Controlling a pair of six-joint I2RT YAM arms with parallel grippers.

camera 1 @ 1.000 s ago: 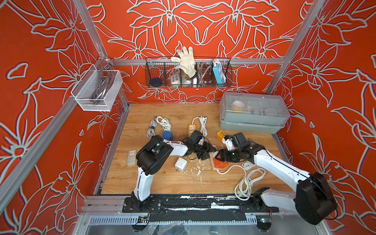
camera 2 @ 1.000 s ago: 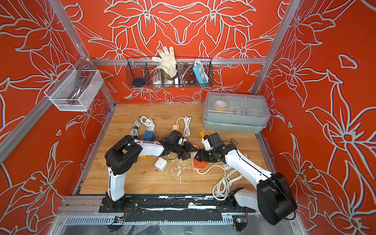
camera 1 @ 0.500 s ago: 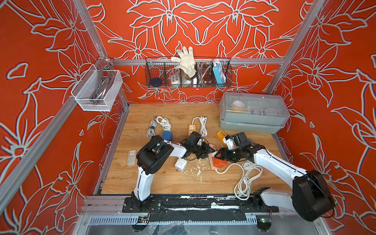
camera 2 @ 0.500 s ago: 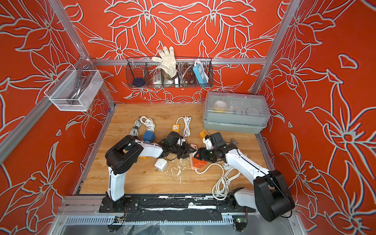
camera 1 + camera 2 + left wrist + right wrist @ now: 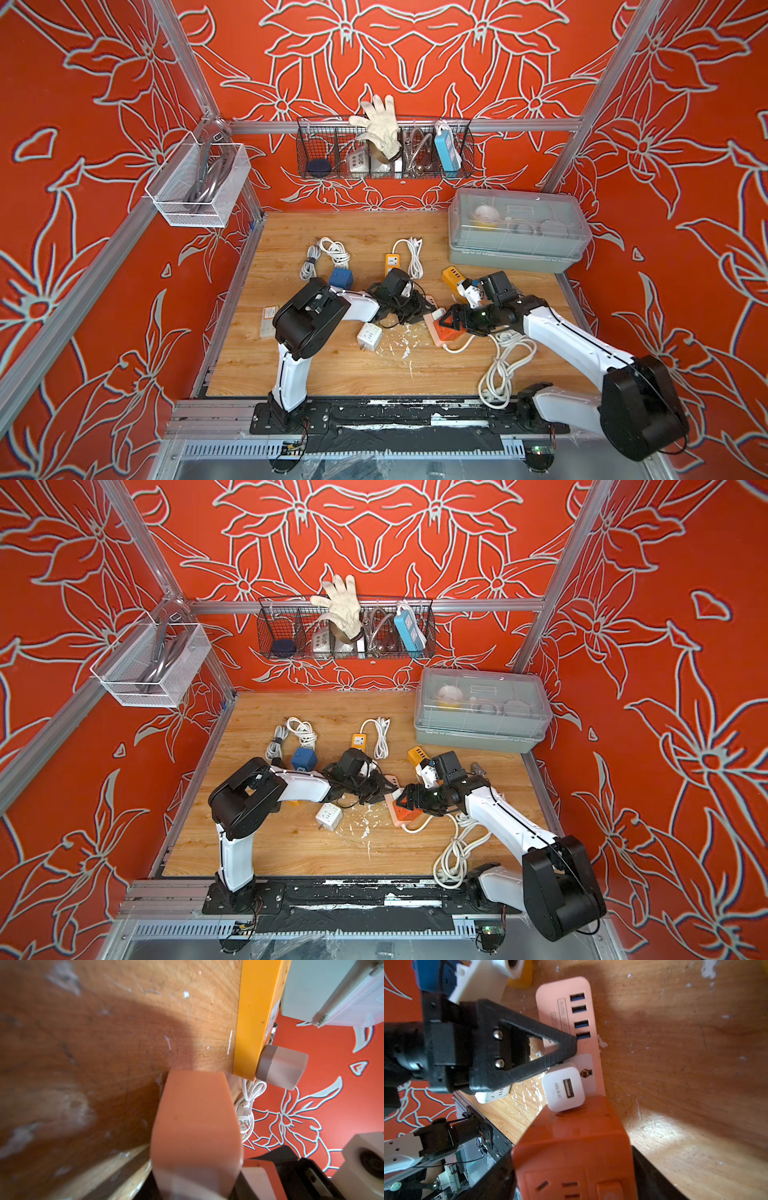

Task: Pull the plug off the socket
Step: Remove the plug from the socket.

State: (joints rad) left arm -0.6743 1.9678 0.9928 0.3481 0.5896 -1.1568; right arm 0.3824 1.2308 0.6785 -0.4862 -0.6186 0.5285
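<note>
The socket is a pink strip with an orange block (image 5: 449,334) (image 5: 405,814) at one end, lying mid-table. A white plug (image 5: 436,314) (image 5: 563,1086) sits in its pink part, beside the USB ports. My left gripper (image 5: 426,309) (image 5: 388,789) comes in from the left and is shut on the thin pink end (image 5: 195,1115). One of its black fingers (image 5: 529,1051) lies next to the plug. My right gripper (image 5: 453,326) (image 5: 571,1151) has a jaw on each side of the orange block. I cannot tell whether they press on it.
The socket's white cord (image 5: 505,365) loops toward the front right. A white cube adapter (image 5: 369,336) lies just left of the socket. Behind it are a yellow socket (image 5: 453,276), a blue cube (image 5: 341,277) and coiled cables. A lidded clear box (image 5: 519,232) stands at the back right.
The left gripper's fingers have drawn together on the socket's pink end. Both arms have hardly shifted, and the plug still sits in the socket.
</note>
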